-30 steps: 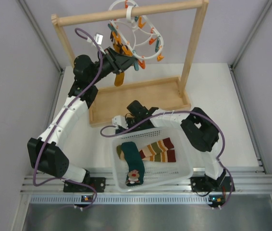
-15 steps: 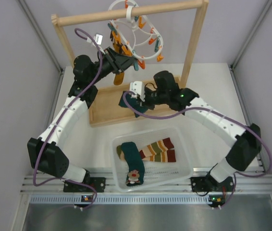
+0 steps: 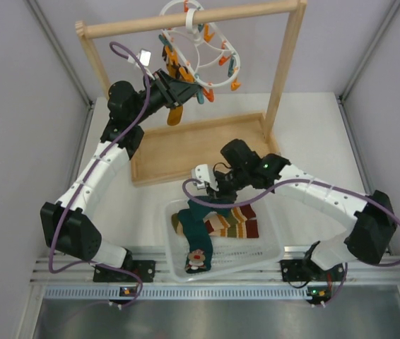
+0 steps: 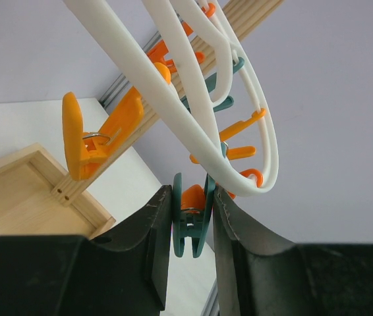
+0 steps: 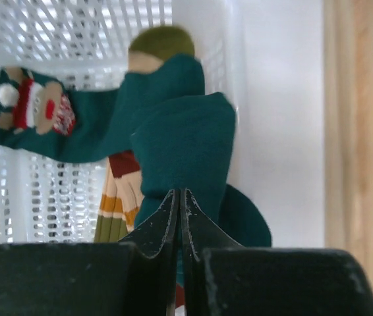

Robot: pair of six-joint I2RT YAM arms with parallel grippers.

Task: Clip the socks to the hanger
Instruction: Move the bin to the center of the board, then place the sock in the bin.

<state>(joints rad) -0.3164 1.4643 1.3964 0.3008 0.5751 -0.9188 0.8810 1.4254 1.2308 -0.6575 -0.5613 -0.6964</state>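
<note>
The white oval hanger hangs from the wooden rail, with orange and teal clips around it; its ring fills the left wrist view. My left gripper is up at the hanger, its jaws pressed on both sides of a teal clip. My right gripper is shut on a dark teal sock over the far rim of the basket; the sock drapes down into it. Another teal sock with a face motif and the striped socks lie in the basket.
The white mesh basket stands at the near edge between the arm bases. The wooden rail frame stands on its flat tray base behind the basket. Its right post is near the right arm.
My right gripper reached out over the wooden tray with teal cloth in it, then came back down to the basket's far rim. The left gripper stayed on the clip.
</note>
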